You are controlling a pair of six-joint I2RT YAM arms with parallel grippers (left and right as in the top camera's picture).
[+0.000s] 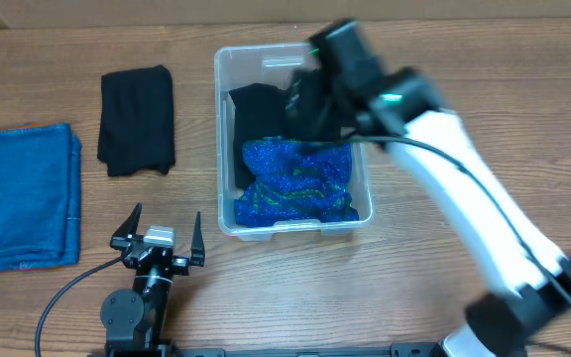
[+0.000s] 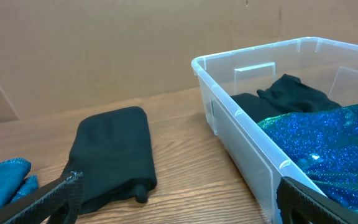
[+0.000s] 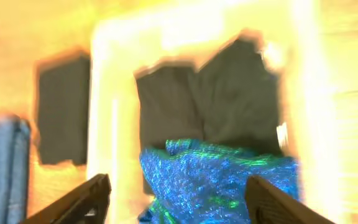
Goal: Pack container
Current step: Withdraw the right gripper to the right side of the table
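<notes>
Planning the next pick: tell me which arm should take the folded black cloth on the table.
Left, likely: the left fingers, open, sit near that folded black cloth, while the right fingers hang over the clear plastic container.

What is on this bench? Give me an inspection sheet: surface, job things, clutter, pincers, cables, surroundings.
Surface: wooden table.
Job's things: clear container holding a black garment and sparkly blue fabric.
Clutter: folded black cloth and folded blue cloth left of the container.
Pincers: left pincer open, empty; right pincer open above the container, view blurred.
Cables: black cable by the left arm; second cable along the right arm.
Surroundings: brown wall behind.
</notes>
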